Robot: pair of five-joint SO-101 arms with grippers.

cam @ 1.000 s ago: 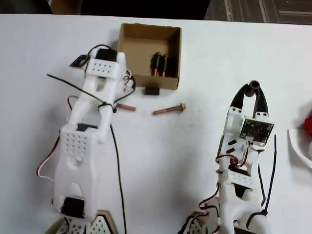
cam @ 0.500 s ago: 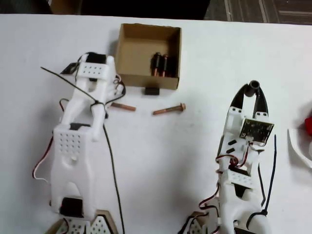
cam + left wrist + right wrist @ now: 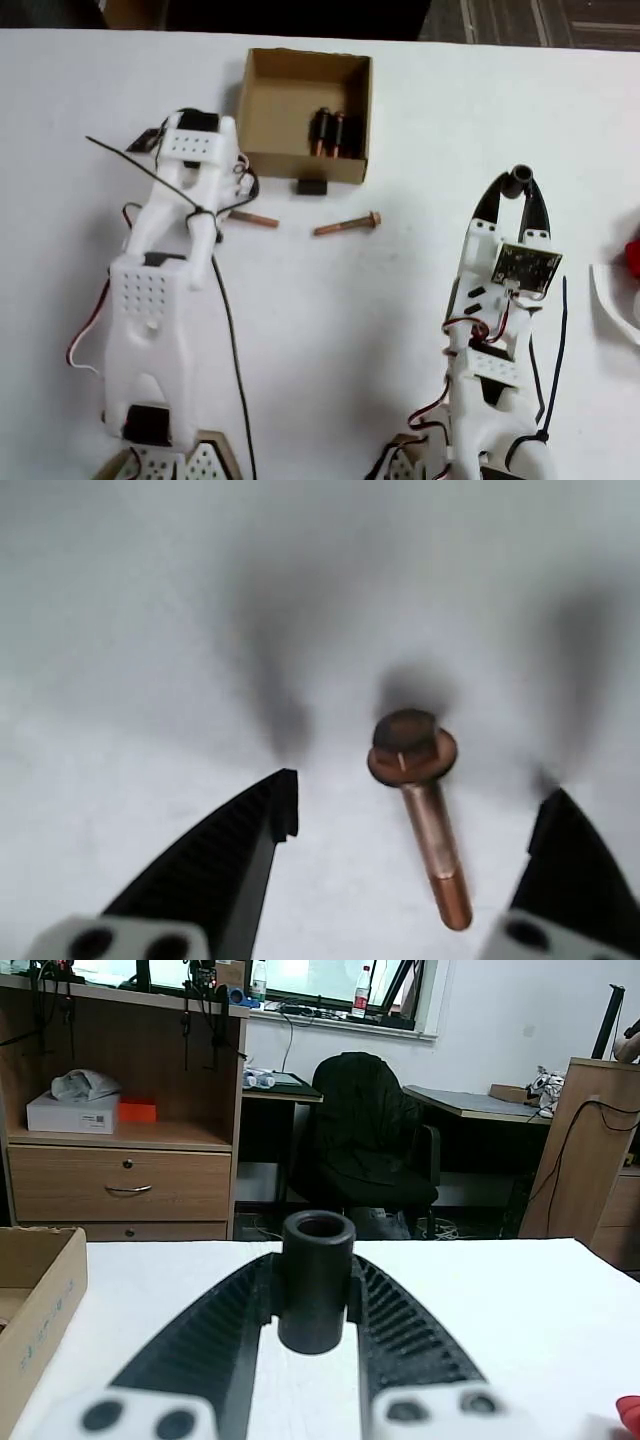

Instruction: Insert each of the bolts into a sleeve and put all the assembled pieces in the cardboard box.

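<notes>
Pinching an upright black sleeve at its fingertips, right gripper sits toward 3 o'clock on the white table. Left gripper is spread wide, straddling a copper bolt lying flat, untouched. Second bolt lies at its 3 o'clock. Loose sleeve lies just beside the cardboard box, at its 6 o'clock. Two assembled pieces are inside.
</notes>
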